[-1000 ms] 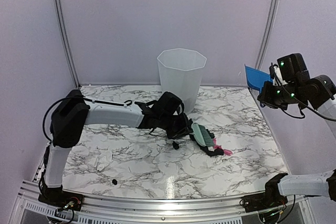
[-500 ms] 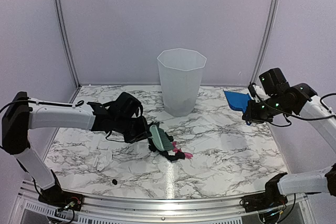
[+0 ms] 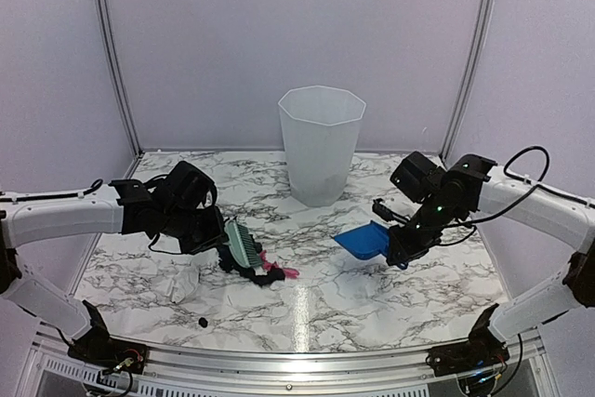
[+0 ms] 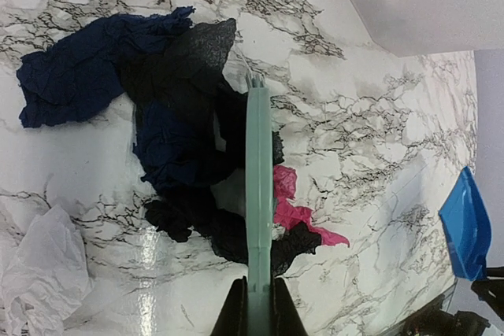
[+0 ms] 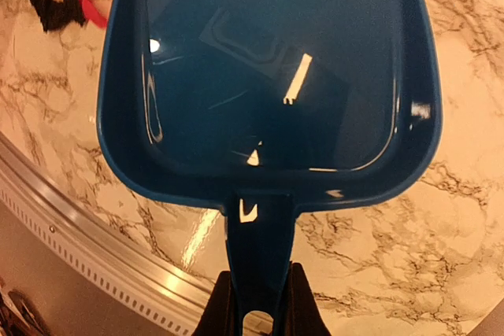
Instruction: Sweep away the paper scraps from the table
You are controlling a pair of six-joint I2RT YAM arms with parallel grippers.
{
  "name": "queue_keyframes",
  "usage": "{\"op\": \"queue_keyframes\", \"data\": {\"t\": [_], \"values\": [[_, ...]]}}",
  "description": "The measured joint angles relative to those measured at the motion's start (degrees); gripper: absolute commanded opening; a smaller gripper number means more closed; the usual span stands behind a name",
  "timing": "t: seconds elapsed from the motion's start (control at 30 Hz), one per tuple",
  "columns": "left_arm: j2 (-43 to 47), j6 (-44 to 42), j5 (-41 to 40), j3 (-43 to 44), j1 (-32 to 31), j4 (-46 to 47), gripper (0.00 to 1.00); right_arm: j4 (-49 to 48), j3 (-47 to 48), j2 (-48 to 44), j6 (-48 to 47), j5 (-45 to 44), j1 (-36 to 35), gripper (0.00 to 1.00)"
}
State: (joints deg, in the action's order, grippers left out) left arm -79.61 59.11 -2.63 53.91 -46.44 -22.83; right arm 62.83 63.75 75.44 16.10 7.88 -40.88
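Left tool (image 4: 253, 314) holds brush (image 4: 258, 194) against paper scraps (image 4: 177, 143); dustpan (image 4: 466, 226) well apart.

glossy marble-patterned table (image 3: 390, 276), metal front edge. paper scraps (image 4: 169, 147): crinkled, matt. dustpan (image 5: 268, 76): shiny blue plastic. brush (image 4: 258, 179): smooth pale green plastic. bin (image 3: 321, 146): translucent white plastic.

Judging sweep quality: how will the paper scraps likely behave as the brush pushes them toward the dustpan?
The paper scraps look thin and crumpled, so probably light and floppy, bunching against the brush rather than rolling. They lie tangled, so most should slide together over the glossy table; the loose navy piece may stray.
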Motion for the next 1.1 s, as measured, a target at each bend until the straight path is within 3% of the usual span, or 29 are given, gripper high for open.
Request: {"op": "queue_keyframes", "data": {"t": [0.4,1.1], "values": [[2.12,-0.2,-1.36,3.1,0.37,-6.38,0.0,1.4,2.47,9.46,-8.48,2.58,-16.02,0.0],[6.14,-5.49,-3.21,10.14,2.47,-16.63,0.0,-7.15,10.43,27.23,-17.73,-4.61,-19.56,0.0]]}}
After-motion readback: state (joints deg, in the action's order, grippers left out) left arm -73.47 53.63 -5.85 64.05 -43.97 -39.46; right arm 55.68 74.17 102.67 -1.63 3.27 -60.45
